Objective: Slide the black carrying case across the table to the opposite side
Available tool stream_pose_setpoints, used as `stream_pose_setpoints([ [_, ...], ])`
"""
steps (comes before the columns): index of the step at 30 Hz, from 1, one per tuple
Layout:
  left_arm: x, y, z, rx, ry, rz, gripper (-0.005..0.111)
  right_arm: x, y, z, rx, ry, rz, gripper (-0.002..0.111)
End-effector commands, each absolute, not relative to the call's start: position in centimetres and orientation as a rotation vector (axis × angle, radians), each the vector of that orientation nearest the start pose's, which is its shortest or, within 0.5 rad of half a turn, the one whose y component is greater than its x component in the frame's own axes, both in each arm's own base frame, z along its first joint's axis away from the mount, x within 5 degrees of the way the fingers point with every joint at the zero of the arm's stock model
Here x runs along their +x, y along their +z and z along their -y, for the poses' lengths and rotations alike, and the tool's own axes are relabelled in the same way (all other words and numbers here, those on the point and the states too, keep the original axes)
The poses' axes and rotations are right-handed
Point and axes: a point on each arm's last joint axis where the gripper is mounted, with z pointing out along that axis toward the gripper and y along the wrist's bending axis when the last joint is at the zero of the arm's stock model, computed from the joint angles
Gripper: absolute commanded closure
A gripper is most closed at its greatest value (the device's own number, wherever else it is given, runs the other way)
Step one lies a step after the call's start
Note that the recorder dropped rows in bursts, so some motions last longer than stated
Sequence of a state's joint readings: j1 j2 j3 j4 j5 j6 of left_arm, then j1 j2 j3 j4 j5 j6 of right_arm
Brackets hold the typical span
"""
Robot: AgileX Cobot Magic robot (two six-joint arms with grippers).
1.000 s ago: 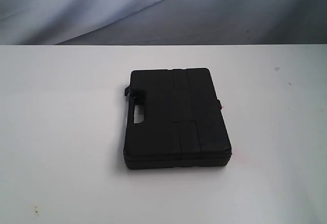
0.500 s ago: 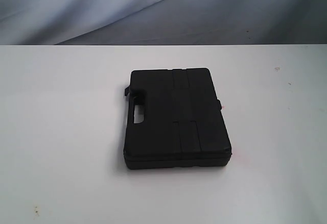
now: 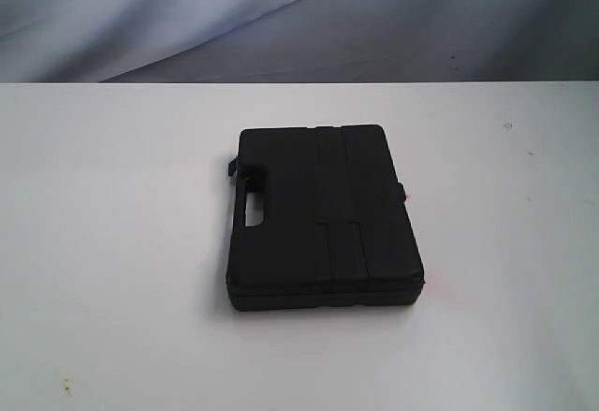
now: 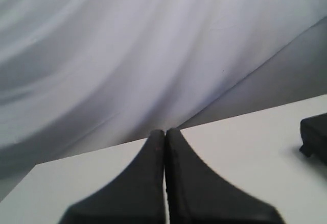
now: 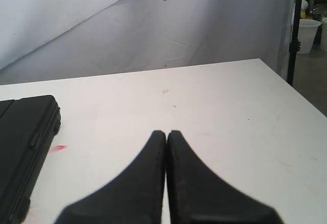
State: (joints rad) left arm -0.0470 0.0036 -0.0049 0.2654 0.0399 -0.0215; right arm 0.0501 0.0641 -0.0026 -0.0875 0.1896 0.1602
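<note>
You have the case (image 3: 323,219) lying flat on the table (image 3: 112,242), close to the middle of the exterior frame, a touch right and below centre. Its handle slot (image 3: 253,211) faces the left of the frame. A small latch tab (image 3: 229,169) sticks out near its upper left corner, and another sits on its right edge. The lid looks closed. The case is turned slightly, so its near edge reaches toward the lower right. A faint pink mark (image 3: 440,285) lies on the table just beside the case's lower right corner. Across the top of the frame, behind the table's far edge, hangs a grey-white cloth (image 3: 281,18).

Your left hand (image 4: 165,132) has its two fingers pressed together tip to tip, pinching nothing. It points out over the table, and a corner of the case shows well apart from it at the edge of its wrist view. Your right hand (image 5: 166,133) is pressed together the same way and grips nothing. It points over bare table, with the case near but apart from it. Beyond the table in that view stand a white bucket (image 5: 309,32) and a dark pole (image 5: 292,30).
</note>
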Motion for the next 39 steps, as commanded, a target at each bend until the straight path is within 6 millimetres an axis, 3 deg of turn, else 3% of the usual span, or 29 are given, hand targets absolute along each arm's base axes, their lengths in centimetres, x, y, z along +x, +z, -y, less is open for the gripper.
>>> stream_pose_setpoints([
  [1,5.5,21.9,0.3,0.029,-0.054,-1.423,0.107,6.1,19.2,-0.2,0.040,0.086,-1.741,0.108],
  [5,5.6,21.7,0.3,-0.144,-0.241,-1.434,0.107,6.1,19.2,-0.2,0.040,0.086,-1.741,0.108],
  [12,5.4,22.8,0.3,-0.217,-0.361,-1.325,0.107,6.1,19.2,-0.2,0.040,0.086,-1.741,0.108],
  [18,3.7,28.6,0.2,-0.128,-0.263,-1.247,0.107,6.1,19.2,-0.2,0.040,0.086,-1.741,0.108],
  [24,0.4,34.2,-0.5,-0.065,-0.065,-1.284,0.107,6.1,19.2,-0.2,0.040,0.086,-1.741,0.108],
  [27,0.0,36.3,0.0,0.041,-0.026,-1.357,0.107,6.1,19.2,-0.2,0.040,0.086,-1.741,0.108],
  [34,4.5,39.3,2.9,0.271,-0.294,-1.756,0.107,6.1,19.2,-0.2,0.040,0.086,-1.741,0.108],
  [39,10.7,41.5,3.2,0.248,-0.327,-1.976,0.107,6.1,19.2,-0.2,0.040,0.086,-1.741,0.108],
])
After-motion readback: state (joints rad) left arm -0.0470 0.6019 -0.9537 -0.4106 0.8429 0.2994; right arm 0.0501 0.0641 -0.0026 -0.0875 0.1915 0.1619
